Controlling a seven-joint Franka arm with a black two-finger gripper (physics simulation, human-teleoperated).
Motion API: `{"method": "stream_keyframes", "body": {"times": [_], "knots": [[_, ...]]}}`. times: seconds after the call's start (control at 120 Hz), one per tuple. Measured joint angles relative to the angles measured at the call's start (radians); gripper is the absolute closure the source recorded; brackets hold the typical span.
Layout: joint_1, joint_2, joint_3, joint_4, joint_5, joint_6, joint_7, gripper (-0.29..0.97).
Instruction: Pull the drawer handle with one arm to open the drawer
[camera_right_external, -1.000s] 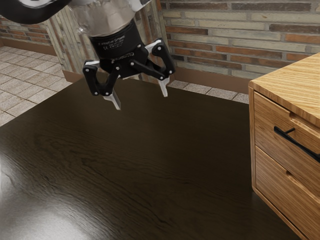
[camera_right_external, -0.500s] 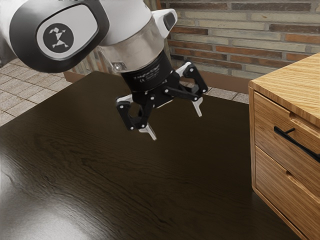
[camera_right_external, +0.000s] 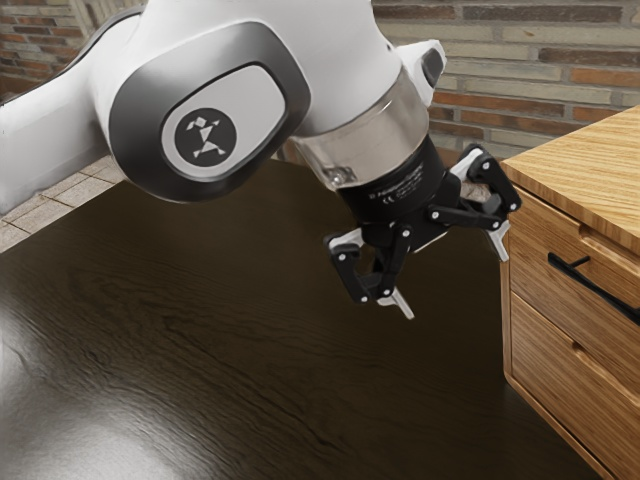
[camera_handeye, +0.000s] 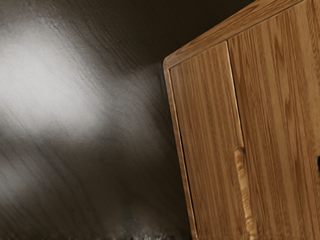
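A light wooden cabinet (camera_right_external: 590, 165) stands on the table at the exterior view's right. Its upper drawer (camera_right_external: 555, 245) is shut and carries a slim black handle (camera_right_external: 586, 283). The lower drawer (camera_right_external: 560, 385) is shut too. My black gripper (camera_right_external: 450, 275) hangs open and empty just to the left of the cabinet's front corner, one fingertip (camera_right_external: 500, 246) close to the upper drawer's edge, well short of the handle. In the wrist view the two drawer fronts (camera_handeye: 210, 140) lie ahead of my hand, the lower one with a finger notch in its top edge.
The dark wooden table (camera_right_external: 180, 350) stretches to the exterior view's left and front. A brick wall (camera_right_external: 520, 60) runs behind it, with tiled floor (camera_right_external: 40, 205) at the far left. My white arm (camera_right_external: 230, 110) crosses above the table's middle.
My arm has swung down and toward the exterior view's right, from above the table's far left to beside the cabinet. The gripper has stayed open and turned its fingers toward the drawer front.
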Motion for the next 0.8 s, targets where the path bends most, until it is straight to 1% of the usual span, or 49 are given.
{"method": "stream_keyframes", "body": {"times": [0.167,0.325,0.425,0.533,0.633,0.8], "knots": [[-0.042,0.06,-0.002,0.044,0.002,0.029,-0.025,0.0],[-0.06,0.074,-0.002,0.057,0.003,0.043,-0.044,0.0],[-0.072,0.106,-0.002,0.081,0.004,0.051,-0.053,0.01],[-0.063,0.154,-0.001,0.117,0.006,0.058,-0.062,0.01],[-0.049,0.168,-0.001,0.127,0.007,0.063,-0.068,0.01],[-0.073,0.191,-0.001,0.142,0.008,0.076,-0.077,0.01]]}}
